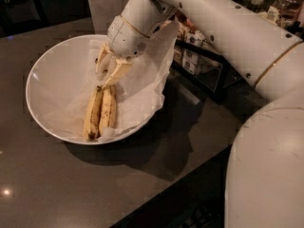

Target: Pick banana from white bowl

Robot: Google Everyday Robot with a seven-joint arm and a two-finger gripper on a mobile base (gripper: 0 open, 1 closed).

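Step in hand, by the look of it: taking hold of the banana (100, 111) at its stem, inside the white bowl (51, 69). Best done square over the dark stem, squeezing across the joined neck rather than the speckled flesh (ripe, likely to bruise). Then straight up, clear of the bowl's rim, minding the crinkled paper lining (148, 75), apt to drag along.

Gripper (104, 81) inside the bowl, over its middle, tip right at the stem. Clamped on it or only poised: cannot tell.

Banana flat on the bowl's floor, stem toward the bowl's centre, far ends toward its near rim.
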